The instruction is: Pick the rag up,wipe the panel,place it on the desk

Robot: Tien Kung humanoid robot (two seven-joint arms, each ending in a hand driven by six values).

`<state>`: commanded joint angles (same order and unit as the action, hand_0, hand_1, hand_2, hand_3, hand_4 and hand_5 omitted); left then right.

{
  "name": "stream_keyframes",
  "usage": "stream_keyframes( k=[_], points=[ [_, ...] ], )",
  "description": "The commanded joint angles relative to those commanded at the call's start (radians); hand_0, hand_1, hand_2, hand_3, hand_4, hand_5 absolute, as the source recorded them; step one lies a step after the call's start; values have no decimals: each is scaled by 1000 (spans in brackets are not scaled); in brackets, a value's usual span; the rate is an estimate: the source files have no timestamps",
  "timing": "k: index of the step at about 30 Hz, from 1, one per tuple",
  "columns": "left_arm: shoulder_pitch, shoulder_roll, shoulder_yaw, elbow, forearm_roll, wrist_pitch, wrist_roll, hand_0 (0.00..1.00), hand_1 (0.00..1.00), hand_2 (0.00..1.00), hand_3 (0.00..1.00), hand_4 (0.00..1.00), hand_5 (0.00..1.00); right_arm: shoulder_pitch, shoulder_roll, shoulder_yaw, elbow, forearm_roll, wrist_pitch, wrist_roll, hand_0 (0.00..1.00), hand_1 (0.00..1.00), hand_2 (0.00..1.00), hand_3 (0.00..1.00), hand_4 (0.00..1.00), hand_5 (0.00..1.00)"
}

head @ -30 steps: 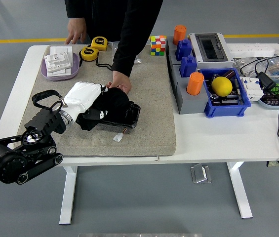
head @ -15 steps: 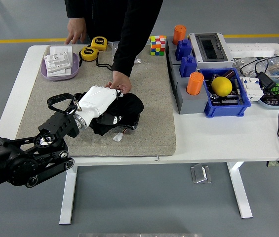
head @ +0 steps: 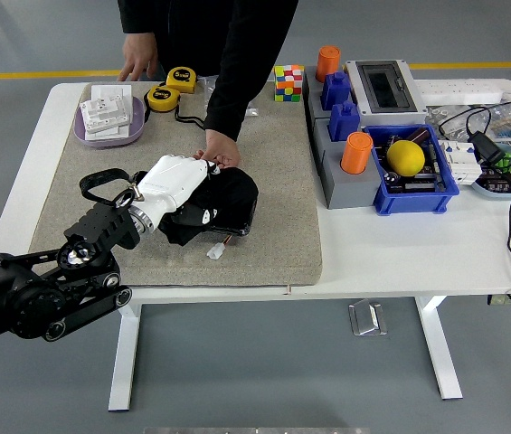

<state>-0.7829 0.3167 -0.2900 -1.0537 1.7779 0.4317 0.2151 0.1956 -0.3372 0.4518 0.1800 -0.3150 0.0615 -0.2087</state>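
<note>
From my seat I see the left hand (head: 180,180), white-shelled on its black arm, lying palm down on the black rag (head: 223,197), fingers curled into the cloth and pressing it onto the dark panel (head: 237,221); only the panel's lower right edge shows beneath the rag. Rag and panel sit near the middle of the grey felt mat (head: 273,181), which covers the left part of the white bench (head: 400,253). A person stands at the far side of the mat: one hand (head: 220,151) rests fingers down on the mat just behind the rag, touching or nearly touching my robot's hand (I can't tell which), and the person's other hand (head: 137,65) rests on the bench edge beyond the mat's far left corner. A small white plug on thin wires lies on the mat just in front of the panel. Right of the mat stands a blue bin (head: 418,194) holding a yellow ball (head: 406,157).
</note>
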Motion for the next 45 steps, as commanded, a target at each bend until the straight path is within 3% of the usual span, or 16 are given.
stream_keyframes(
  k=[45],
  points=[
    [66, 95, -154, 97, 17, 9, -16, 297, 215, 492, 557, 485, 12, -4, 7, -15, 0, 23, 0, 4, 792, 698, 721, 674, 998, 502]
  ],
)
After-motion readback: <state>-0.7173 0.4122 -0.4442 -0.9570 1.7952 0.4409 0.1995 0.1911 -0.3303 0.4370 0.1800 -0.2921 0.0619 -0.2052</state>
